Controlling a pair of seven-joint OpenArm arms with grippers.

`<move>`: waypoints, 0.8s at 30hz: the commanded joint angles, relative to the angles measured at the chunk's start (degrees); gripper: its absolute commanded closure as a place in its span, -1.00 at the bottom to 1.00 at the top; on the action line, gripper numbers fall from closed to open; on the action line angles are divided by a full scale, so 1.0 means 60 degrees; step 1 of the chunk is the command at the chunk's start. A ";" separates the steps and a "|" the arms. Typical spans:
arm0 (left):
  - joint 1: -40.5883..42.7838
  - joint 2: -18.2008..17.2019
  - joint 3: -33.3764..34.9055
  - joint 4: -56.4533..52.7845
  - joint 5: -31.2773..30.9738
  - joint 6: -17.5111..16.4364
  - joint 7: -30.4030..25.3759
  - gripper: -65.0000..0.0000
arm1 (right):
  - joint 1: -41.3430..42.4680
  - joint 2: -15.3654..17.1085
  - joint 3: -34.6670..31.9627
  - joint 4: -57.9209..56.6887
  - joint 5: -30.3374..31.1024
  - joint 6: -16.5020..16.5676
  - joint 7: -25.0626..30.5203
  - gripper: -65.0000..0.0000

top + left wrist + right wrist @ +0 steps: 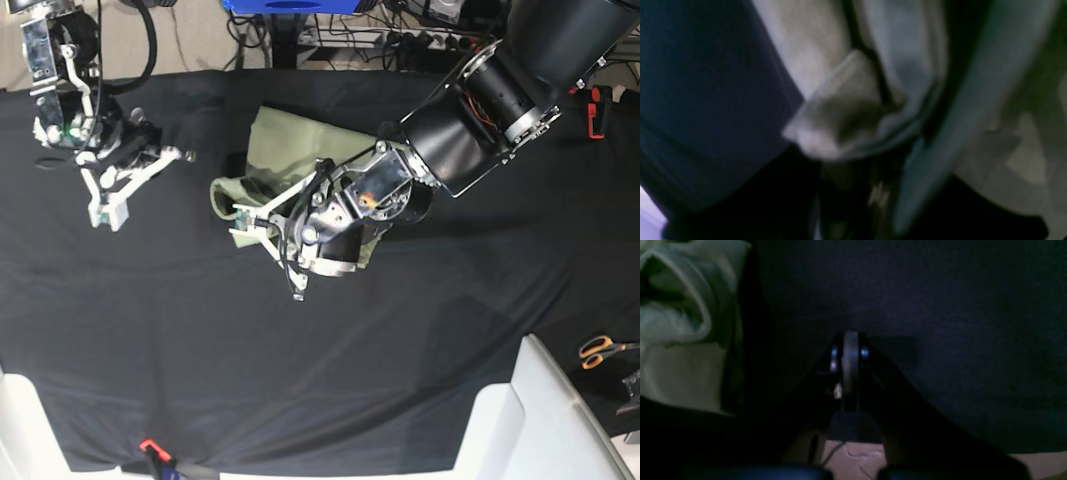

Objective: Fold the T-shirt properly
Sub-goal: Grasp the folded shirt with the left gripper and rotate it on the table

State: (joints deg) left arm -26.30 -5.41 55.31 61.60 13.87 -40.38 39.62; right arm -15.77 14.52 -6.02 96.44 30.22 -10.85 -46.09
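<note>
The pale sage-green T-shirt (290, 140) lies bunched and partly folded on the black cloth (400, 350) at the centre back. My left gripper (245, 222) is at the shirt's front edge and is shut on a bunched fold of the T-shirt (840, 116), seen blurred and close in the left wrist view. The arm hides much of the shirt. My right gripper (850, 353) is shut and empty, low over the black cloth (957, 306), well left of the shirt (683, 323). It also shows at the far left of the base view (108, 205).
Orange-handled scissors (600, 350) lie at the right edge. White panels (540, 420) stand at the front right and front left corners. A red clip (150, 447) sits at the front edge. Cables and a red tool (597, 110) lie behind the table.
</note>
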 commanded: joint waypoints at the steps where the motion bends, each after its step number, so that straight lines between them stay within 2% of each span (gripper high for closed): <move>1: -0.0151 0.0030 0.0005 -0.0121 0.0040 0.0063 -0.0002 1.00 | 0.0072 0.0019 0.0220 0.0124 -0.0003 0.0014 0.0157 1.00; 7: -0.0195 -0.0073 -0.0083 -0.0194 0.0040 0.0063 0.0042 1.00 | 0.0057 -0.0040 0.0586 0.0138 -0.0003 0.0014 0.0142 1.00; 11: -0.0121 -0.0073 -0.0845 -0.0179 0.0055 0.0063 0.0614 1.00 | 0.0057 -0.0040 0.0586 0.0138 -0.0003 0.0014 0.0142 1.00; 16: -0.0107 -0.0087 -0.1269 -0.0238 0.0055 0.0063 0.0775 1.00 | 0.0086 -0.0040 0.0586 0.0138 -0.0003 0.0028 0.0142 1.00; 24: 0.0157 -0.0029 -0.1269 -0.0253 0.0084 0.0063 0.0819 1.00 | 0.0115 -0.0040 0.0542 0.0138 -0.0003 0.0028 0.0142 1.00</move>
State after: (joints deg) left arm -25.15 -5.41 47.79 60.25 12.71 -40.32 42.65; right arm -15.73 13.93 -2.90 96.36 30.00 -10.90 -45.89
